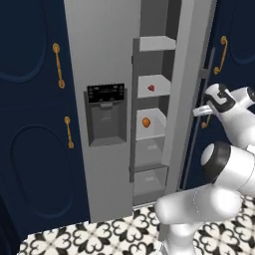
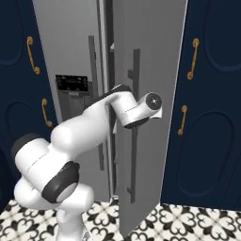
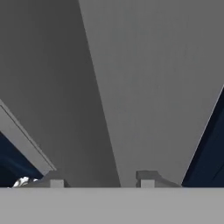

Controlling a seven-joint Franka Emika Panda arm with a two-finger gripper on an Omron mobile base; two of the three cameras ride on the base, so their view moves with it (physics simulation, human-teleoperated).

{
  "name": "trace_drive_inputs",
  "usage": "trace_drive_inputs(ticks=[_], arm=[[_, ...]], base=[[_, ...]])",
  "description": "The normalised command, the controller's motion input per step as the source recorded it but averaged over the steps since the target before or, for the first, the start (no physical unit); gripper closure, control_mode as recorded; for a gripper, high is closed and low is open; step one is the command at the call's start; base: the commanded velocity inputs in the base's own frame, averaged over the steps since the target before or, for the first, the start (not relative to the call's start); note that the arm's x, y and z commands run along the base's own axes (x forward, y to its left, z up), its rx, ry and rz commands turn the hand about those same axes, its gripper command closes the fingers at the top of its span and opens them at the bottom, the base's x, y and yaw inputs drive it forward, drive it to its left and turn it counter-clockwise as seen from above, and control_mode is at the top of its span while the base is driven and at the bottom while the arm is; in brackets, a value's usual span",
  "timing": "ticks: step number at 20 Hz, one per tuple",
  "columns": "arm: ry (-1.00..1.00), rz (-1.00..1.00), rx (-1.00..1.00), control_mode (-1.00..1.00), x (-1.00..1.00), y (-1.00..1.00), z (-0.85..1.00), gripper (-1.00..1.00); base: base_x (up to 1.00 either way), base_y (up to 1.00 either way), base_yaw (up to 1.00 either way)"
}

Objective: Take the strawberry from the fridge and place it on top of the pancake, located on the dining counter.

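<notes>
The fridge (image 1: pixel 104 50) stands ahead with its right door (image 1: pixel 187 74) swung open, showing grey inner shelves. The strawberry (image 1: pixel 151 88), tiny and red, lies on an upper-middle shelf. My gripper (image 1: pixel 200 110) is at the open door's long vertical handle (image 1: pixel 204 79), well to the right of the strawberry and a little lower. In the hand view my gripper (image 3: pixel 101 180) faces the flat grey door close up, its fingertips (image 3: pixel 146 179) apart with nothing held between them. The open door (image 2: pixel 150 47) hides the shelves in the right base view. The pancake and the dining counter are out of view.
An orange rounded fruit (image 1: pixel 146 122) sits one shelf below the strawberry. Navy cabinets with gold handles flank the fridge (image 1: pixel 30 99) (image 2: pixel 212 94). Patterned floor tiles (image 1: pixel 99 234) lie in front. My arm's elbow (image 2: pixel 70 136) bulks low before the doorway.
</notes>
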Motion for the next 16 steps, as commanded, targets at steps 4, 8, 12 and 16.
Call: trace_drive_inputs(ticks=[4,8,12,16], arm=[[-0.01,0.1,0.03,-1.0,-0.75,-0.45,0.25,-1.0],[-0.05,0.0,-0.11,-1.0,-1.0,0.32,0.18,-1.0],[0.03,-0.05,-0.48,-1.0,-0.86,1.0,0.29,-1.0],[0.24,-0.14,-0.57,-1.0,-0.31,1.0,0.09,-1.0]], base=[[0.0,0.0,0.0],[0.0,0.0,0.0],[0.0,0.0,0.0],[0.0,0.0,0.0]])
